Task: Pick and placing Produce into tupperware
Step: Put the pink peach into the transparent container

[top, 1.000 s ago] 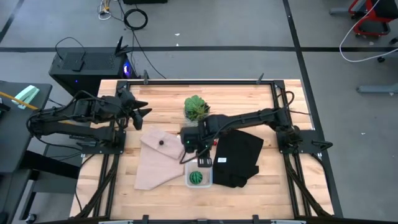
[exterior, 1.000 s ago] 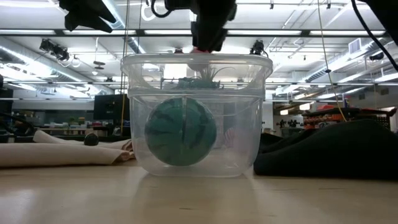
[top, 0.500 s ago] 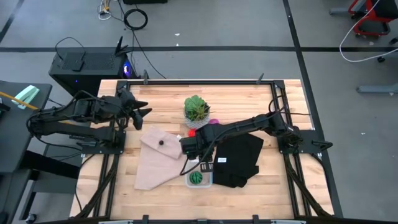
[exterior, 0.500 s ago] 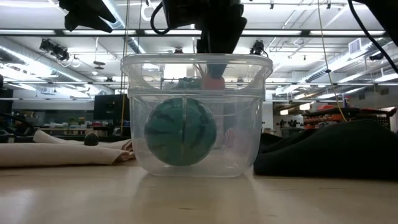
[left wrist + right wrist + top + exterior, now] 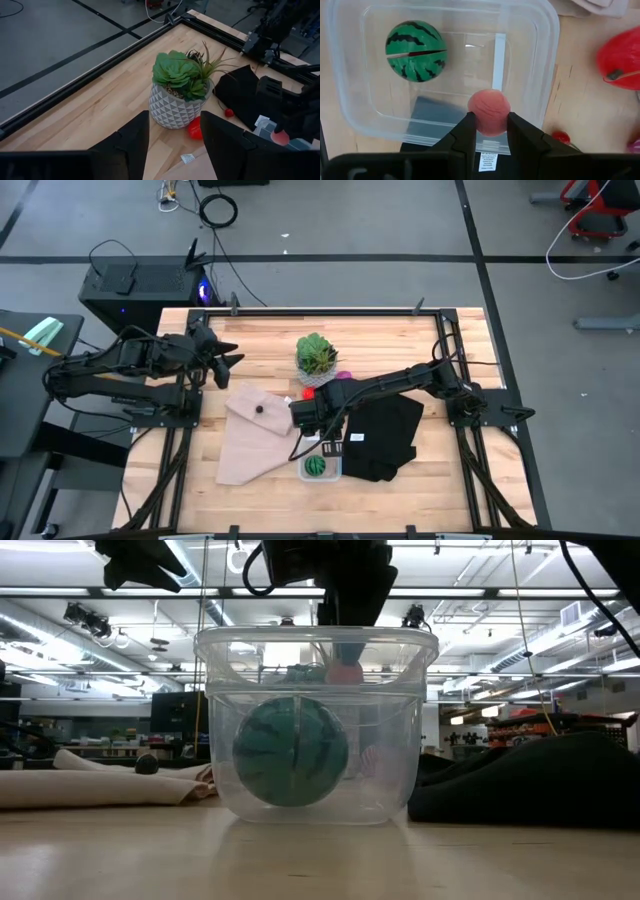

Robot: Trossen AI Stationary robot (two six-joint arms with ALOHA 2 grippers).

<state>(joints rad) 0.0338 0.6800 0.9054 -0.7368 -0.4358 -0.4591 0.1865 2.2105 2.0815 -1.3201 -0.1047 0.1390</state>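
The clear tupperware (image 5: 320, 465) (image 5: 315, 790) (image 5: 530, 60) stands on the wood near the table's near edge, with the dark green striped ball (image 5: 316, 466) (image 5: 290, 752) (image 5: 416, 50) resting on its floor. My right gripper (image 5: 326, 443) (image 5: 490, 127) hangs over it, shut on a pink-red round piece (image 5: 345, 673). A red piece (image 5: 309, 393) (image 5: 620, 57) and a magenta ball (image 5: 343, 376) lie by the plant. A small dark piece (image 5: 259, 408) sits on the tan cloth. My left gripper (image 5: 226, 360) (image 5: 175, 137) waits open at the table's left. My right gripper pinches the pink-red round piece (image 5: 490, 111) between its two fingers (image 5: 470, 131), one on each side of it. The fingers come from above, pointing down. The piece is lifted clear, just below the tupperware's rim and above its floor, beside the green ball.
A spiky green plant in a white pot (image 5: 316, 355) (image 5: 182, 90) stands toward the far side. A black cloth (image 5: 385, 435) lies right of the tupperware, a tan cloth (image 5: 250, 442) left of it. A tiny red piece (image 5: 561, 136) (image 5: 228, 113) lies on the wood.
My right gripper has come down from above the tupperware's rim, carrying the pink-red piece into the container's mouth, and has then held still. It has stayed shut on the piece. The green ball and tupperware have not moved.
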